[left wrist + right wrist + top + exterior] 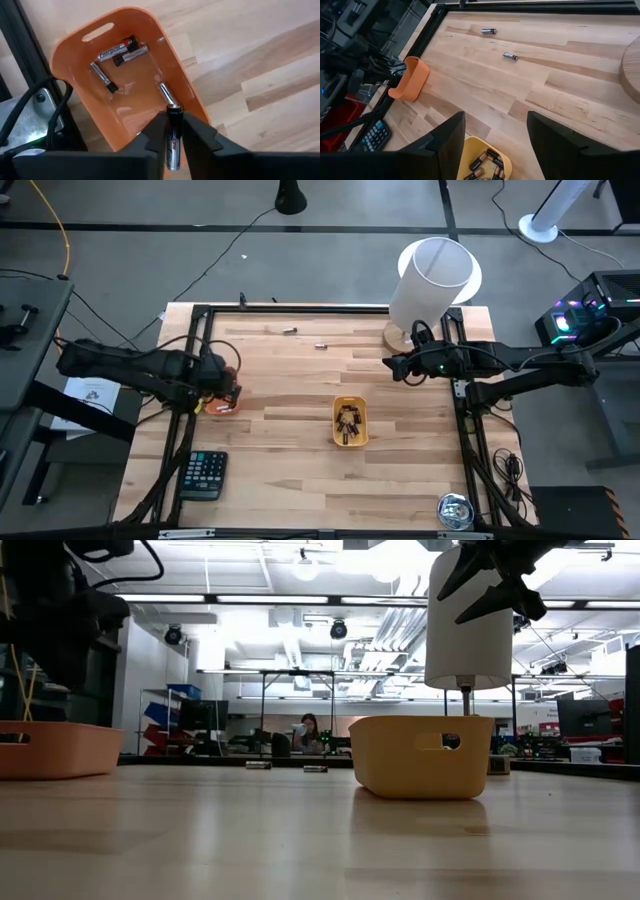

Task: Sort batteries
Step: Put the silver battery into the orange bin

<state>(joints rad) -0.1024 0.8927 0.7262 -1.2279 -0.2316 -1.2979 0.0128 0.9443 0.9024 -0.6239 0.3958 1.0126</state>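
Note:
An orange tray [222,404] stands at the table's left with at least four batteries [118,51] lying on its floor. My left gripper [173,131] hangs over that tray, shut on one silvery-and-black battery [173,145]. At mid-table a yellow tray [349,423] holds several dark batteries [485,166]. Two loose batteries [290,330] [321,345] lie on the wood toward the far edge. My right gripper [495,122] waits open in the air at the right, above the yellow tray's far right, with nothing between its fingers. My left gripper pinches the battery by its long sides [173,150] between the two fingers [159,131]. The fingers point steeply down from above and run along the battery. The battery's black end [173,109] sticks out past the fingertips, clear above the orange tray's floor.
A black calculator [203,474] lies near the front left corner. A white lamp [432,280] on a round wooden base stands at the far right. A small shiny round thing [455,510] sits at the front right. Bare wood lies between the two trays.

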